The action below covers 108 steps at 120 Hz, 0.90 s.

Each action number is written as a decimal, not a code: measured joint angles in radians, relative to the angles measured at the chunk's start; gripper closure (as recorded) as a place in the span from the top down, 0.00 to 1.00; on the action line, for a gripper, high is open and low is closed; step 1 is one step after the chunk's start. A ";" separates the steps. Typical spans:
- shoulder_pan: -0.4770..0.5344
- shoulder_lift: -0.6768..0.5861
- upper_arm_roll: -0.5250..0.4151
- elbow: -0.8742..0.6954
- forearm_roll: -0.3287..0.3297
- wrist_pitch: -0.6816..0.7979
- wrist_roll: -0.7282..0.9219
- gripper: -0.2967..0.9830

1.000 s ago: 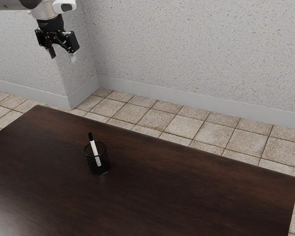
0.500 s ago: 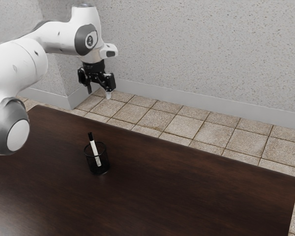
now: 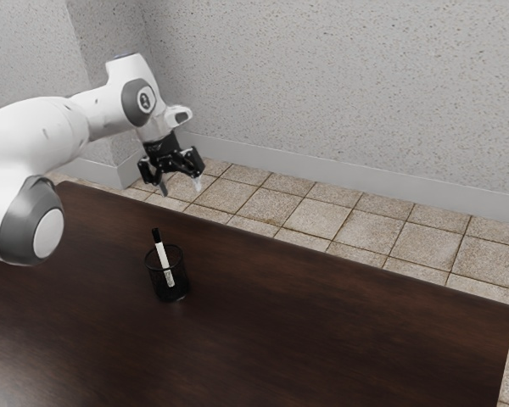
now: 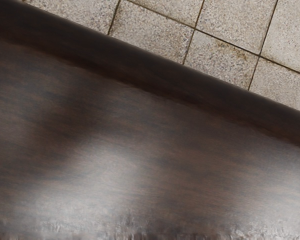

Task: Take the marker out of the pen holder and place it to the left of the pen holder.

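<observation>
I'd have the gripper (image 3: 181, 187), its fingers wide apart, pinch the light, hard-looking marker (image 3: 162, 255) below its black cap (image 3: 156, 235), tipped toward eleven o'clock in the exterior view

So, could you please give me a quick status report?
Gripper open, empty. Marker leaning in pen holder, black end up. No obstacle seen between gripper and marker.

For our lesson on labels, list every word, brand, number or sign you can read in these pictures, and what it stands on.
No text can be read.
On the round joint cap of the arm: a small dark mark, too small to read.
On the marker, in the pen holder: faint specks low on its barrel, too small to tell if they are print.
</observation>
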<state>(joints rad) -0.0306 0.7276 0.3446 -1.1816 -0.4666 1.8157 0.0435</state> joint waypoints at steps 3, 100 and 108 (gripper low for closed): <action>0.004 0.000 -0.001 0.002 -0.004 -0.025 -0.007 0.75; -0.054 -0.260 -0.015 -0.450 0.140 -0.013 -0.212 0.59; -0.051 -0.260 -0.014 -0.452 0.128 -0.001 -0.217 0.52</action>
<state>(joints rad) -0.0817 0.4680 0.3304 -1.6335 -0.3390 1.8147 -0.1732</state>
